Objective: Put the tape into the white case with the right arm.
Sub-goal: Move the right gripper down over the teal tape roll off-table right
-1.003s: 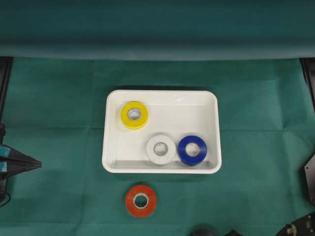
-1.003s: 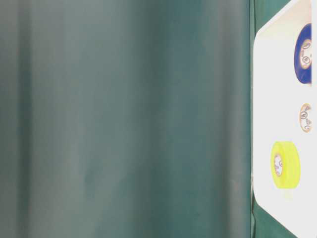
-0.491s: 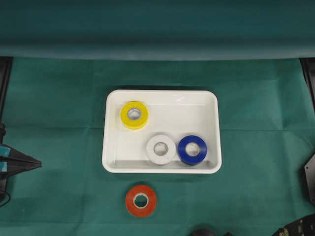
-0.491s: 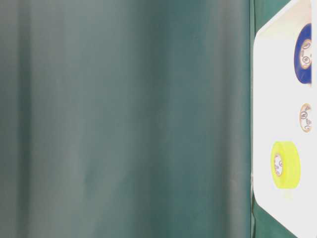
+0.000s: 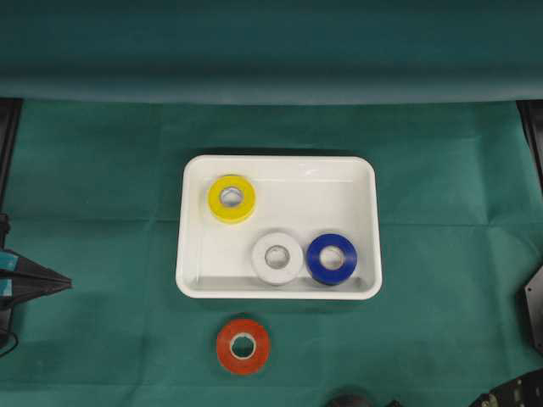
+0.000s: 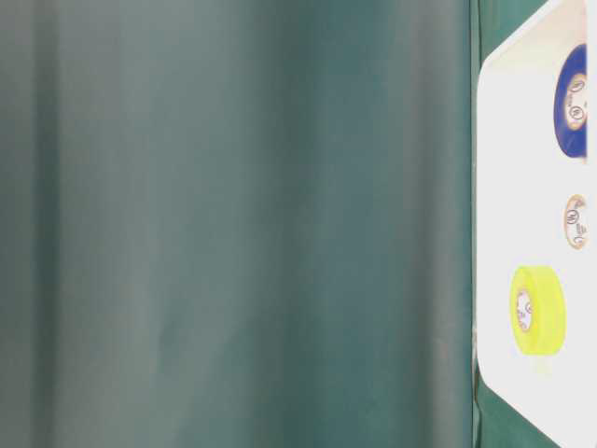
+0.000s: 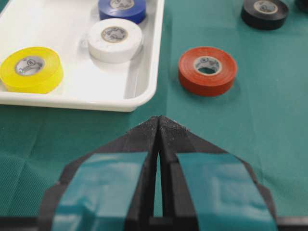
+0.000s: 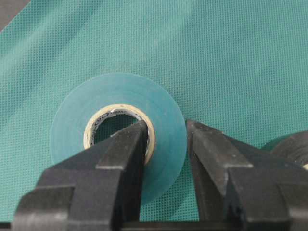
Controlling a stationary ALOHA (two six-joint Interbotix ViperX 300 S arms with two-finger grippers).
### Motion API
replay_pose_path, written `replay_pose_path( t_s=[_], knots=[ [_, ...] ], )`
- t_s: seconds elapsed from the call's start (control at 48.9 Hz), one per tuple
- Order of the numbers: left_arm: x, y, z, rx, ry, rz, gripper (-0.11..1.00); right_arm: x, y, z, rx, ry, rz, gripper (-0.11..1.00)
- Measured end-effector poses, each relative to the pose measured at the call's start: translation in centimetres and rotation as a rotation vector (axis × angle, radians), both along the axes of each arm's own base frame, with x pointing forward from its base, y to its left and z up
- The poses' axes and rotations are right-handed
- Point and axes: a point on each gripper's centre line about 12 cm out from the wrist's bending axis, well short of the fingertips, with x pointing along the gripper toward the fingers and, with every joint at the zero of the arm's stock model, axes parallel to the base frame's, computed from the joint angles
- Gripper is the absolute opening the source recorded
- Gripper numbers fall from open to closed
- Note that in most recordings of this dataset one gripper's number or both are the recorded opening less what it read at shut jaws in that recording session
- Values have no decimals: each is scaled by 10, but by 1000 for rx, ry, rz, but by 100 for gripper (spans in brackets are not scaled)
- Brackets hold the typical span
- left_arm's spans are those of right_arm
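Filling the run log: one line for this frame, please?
phase: grasping | right gripper: fingers straddling wall of green tape, one in core | left gripper: shut, idle | white case: yellow, white, blue rolls

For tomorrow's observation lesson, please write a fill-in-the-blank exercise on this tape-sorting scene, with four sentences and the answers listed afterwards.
1. The white case holds ____ rolls of tape.
2. The roll lying on the cloth just in front of the white case is ____ in colour.
3. One of the right gripper's fingers reaches into the core of a ____ roll.
4. The left gripper's fingers are pressed ____.

Answers: three; red; green; together
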Motion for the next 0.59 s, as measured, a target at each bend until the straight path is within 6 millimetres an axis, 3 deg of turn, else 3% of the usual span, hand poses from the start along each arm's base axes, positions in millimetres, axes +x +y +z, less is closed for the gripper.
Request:
replay_pose_path(
  t_s=[0.327,0.593],
  knots=[
    [0,0,0,0,0,0,0,1,2,4,20,10,-30,-1],
    [0,0,0,0,0,0,0,2,5,38,-17,-48,-49,-1]
  ],
)
